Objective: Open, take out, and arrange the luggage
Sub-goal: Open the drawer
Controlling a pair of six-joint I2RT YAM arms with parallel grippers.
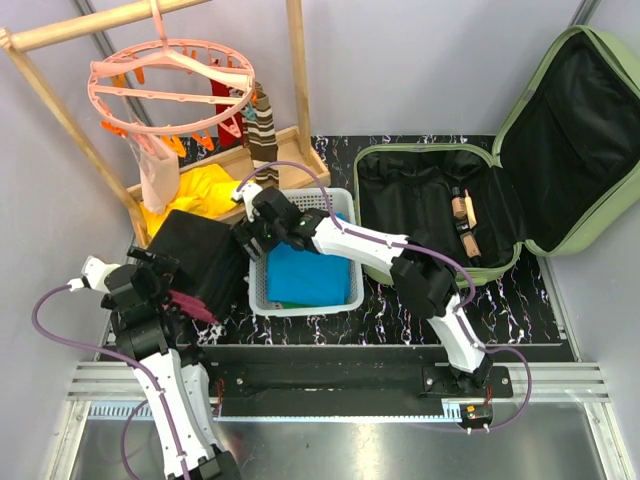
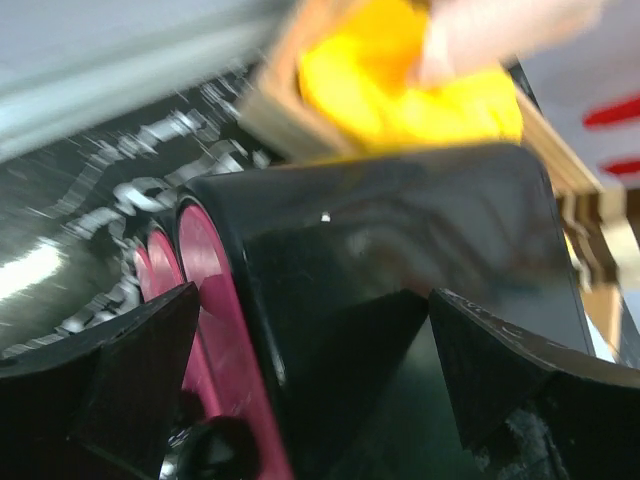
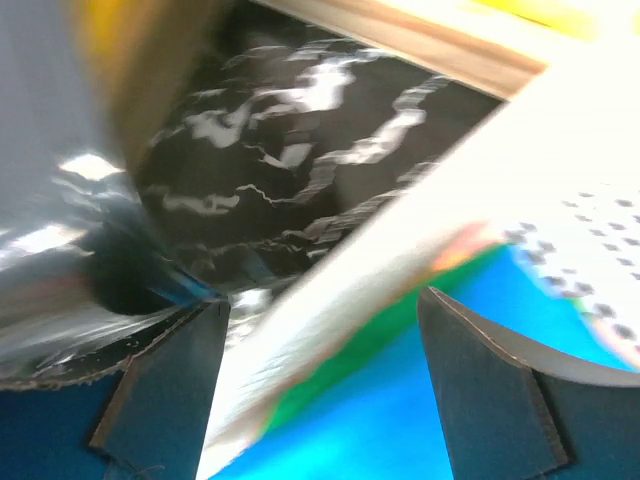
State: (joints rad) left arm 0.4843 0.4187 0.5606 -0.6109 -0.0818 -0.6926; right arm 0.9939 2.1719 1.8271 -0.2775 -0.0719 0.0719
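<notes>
Luggage: the large light-green hard-shell suitcase lies open on the black marbled worktop, just right of the white perforated plastic basket. Its lid stands up against the wall and its black lining shows.
Inside the luggage: small tan bottles lie in the lower half.
Inside the basket: a blue folded cloth.
Black boxy case: just left of the basket.
Left pincer: on the side of the case away from the basket. Its fingers are spread, with the case edge and its pink parts between them. I cannot tell if they touch.
Right pincer: over the far-left corner of the basket. Its fingers are spread across the white rim, but this view is blurred.
</notes>
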